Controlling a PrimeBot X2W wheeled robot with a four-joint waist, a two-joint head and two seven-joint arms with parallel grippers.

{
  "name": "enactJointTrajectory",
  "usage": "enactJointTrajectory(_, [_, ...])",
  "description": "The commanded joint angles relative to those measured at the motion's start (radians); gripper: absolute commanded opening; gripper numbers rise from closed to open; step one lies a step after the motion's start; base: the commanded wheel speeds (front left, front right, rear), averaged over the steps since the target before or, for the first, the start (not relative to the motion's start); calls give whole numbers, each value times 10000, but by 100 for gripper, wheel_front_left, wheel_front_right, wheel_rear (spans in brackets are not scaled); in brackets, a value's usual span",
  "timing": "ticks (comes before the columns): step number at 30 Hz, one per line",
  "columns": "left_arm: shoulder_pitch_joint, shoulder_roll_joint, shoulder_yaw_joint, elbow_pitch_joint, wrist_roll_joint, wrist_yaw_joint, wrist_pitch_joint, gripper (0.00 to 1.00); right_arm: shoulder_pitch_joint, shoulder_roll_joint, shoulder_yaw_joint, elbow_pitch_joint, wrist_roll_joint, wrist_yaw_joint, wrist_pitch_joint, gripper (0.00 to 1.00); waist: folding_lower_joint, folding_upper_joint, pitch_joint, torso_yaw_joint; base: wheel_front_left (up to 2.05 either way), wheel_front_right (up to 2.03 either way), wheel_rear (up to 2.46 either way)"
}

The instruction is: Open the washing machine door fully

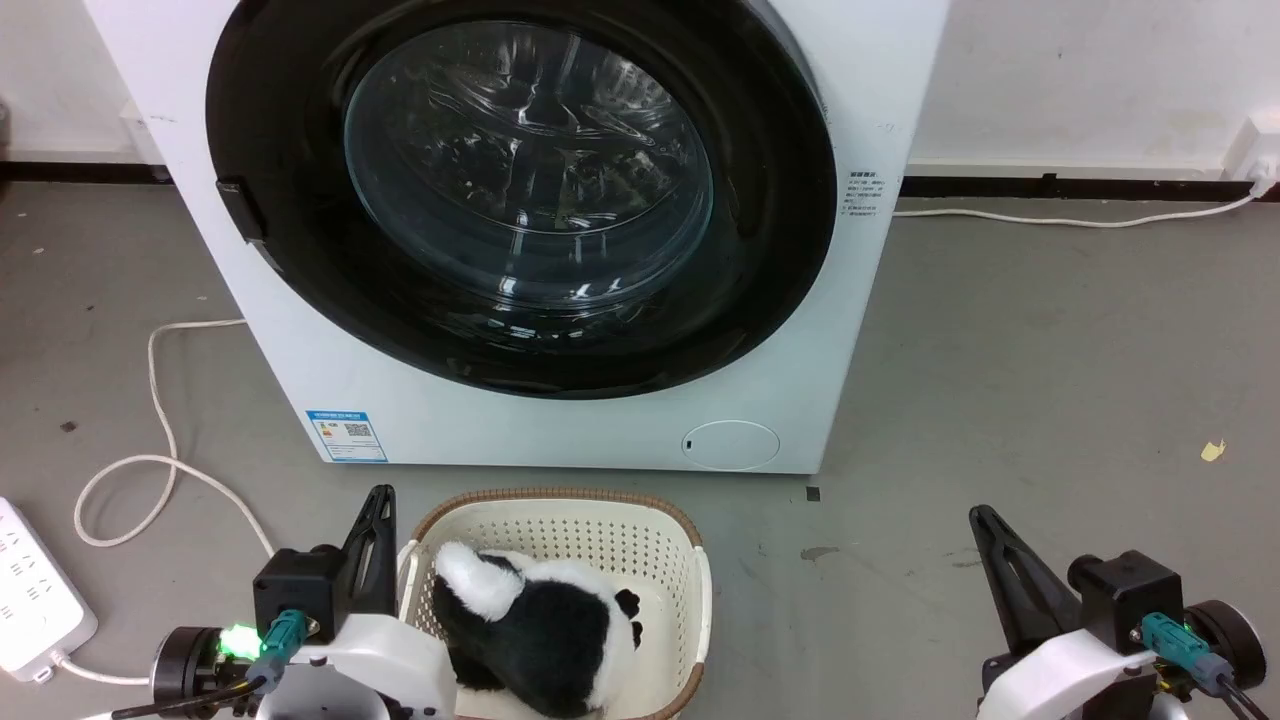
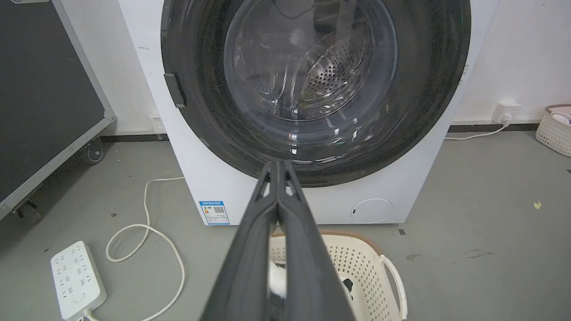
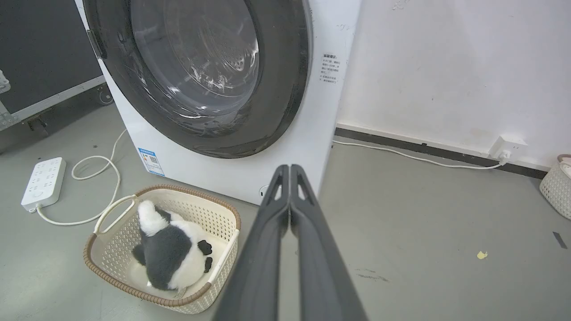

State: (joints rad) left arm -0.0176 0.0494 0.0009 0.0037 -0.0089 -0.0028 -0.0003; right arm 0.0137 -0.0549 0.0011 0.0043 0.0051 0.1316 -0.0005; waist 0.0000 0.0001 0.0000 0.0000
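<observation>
Ahead, the round, glossy black, glass-bulged washing machine door (image 1: 525, 185) faces the left tool (image 2: 277, 165) and right tool (image 3: 289, 167), both pressed together.

The right gripper (image 3: 290, 168) hangs over the grey floor (image 3: 424, 214), its two dark fingers pressed together, tips near the lower front corner of the white washing machine (image 3: 332, 111). The round black door (image 3: 285, 89) sits closed. Left of the fingers, a cream basket (image 3: 187, 192) holds a black-and-white plush toy (image 3: 171, 252); a power strip (image 3: 42, 183) lies farther left.

Bright even light, glare on washing machine door (image 1: 525, 190)
</observation>
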Motion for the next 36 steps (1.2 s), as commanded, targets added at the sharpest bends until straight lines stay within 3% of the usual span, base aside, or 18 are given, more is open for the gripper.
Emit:
enactJointTrajectory(1, [176, 8, -9, -37, 89, 28, 3, 0, -137, 47, -11, -43, -51, -9, 5, 0, 0, -1, 0, 0, 0, 0, 0])
enactJointTrajectory(11, [176, 8, -9, -37, 89, 28, 3, 0, -137, 47, -11, -43, -51, -9, 5, 0, 0, -1, 0, 0, 0, 0, 0])
enactJointTrajectory(12, [0, 0, -6, 0, -1, 0, -1, 100, 0, 0, -2, 0, 1, 0, -1, 100, 0, -1, 0, 0, 0, 0, 0])
enactJointTrajectory(36, [-94, 0, -134, 146, -481, 65, -421, 100, -42, 6, -48, -101, 17, -2, -420, 100, 0, -1, 139, 43, 0, 0, 0])
